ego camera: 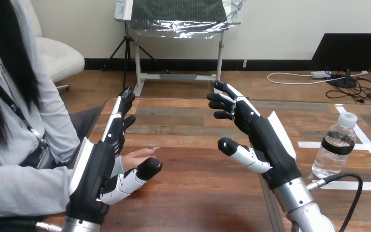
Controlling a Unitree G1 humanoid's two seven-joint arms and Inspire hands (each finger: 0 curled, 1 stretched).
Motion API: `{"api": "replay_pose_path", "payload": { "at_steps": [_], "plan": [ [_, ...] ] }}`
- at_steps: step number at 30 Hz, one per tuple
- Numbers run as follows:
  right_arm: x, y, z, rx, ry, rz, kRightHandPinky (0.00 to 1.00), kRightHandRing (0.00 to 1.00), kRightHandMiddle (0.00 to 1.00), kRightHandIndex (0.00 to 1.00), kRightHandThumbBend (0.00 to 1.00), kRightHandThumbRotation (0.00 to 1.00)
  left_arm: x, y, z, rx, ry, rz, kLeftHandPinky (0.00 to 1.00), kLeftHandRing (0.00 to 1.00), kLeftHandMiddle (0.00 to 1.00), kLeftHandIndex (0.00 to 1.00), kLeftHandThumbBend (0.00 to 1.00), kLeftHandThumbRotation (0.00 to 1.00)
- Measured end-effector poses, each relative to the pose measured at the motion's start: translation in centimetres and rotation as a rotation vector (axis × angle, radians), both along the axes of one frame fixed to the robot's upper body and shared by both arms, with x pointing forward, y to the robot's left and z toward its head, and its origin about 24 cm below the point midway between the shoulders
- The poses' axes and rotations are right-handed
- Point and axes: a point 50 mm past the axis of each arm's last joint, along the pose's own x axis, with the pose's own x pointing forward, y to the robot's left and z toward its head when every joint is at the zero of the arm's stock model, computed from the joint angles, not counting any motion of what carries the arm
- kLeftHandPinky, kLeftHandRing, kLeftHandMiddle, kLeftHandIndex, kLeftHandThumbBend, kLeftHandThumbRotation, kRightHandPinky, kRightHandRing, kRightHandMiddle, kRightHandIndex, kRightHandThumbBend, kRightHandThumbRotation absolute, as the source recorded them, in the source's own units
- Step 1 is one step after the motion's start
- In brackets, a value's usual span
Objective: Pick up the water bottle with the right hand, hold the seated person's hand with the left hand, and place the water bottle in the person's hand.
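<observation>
A clear water bottle (335,147) with a white cap and a black band stands upright at the table's right side. My right hand (261,142) hovers over the table's middle, left of the bottle and apart from it, fingers straight and open, holding nothing. At the left, my left hand (99,166) is raised with fingers straight and thumb out. The person's hand (136,157) rests on the table just behind my left hand, partly hidden by it; whether the two touch I cannot tell.
The wooden table (193,193) has white tape lines (314,144) at its right, around the bottle. The person sits at the left edge, an arm lying along the table's near left corner.
</observation>
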Motion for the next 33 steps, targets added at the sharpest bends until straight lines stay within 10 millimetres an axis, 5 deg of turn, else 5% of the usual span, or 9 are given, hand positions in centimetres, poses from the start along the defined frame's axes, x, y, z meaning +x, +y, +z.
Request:
{"api": "replay_pose_path", "payload": {
  "at_steps": [33],
  "plan": [
    [0.02, -0.71, 0.16, -0.013, -0.006, -0.004, 0.79, 0.83, 0.86, 0.92, 1.00, 0.77, -0.01, -0.28, -0.03, -0.011, -0.002, -0.001, 0.94, 1.00, 1.00, 1.00, 1.00, 0.77]
  ]
}}
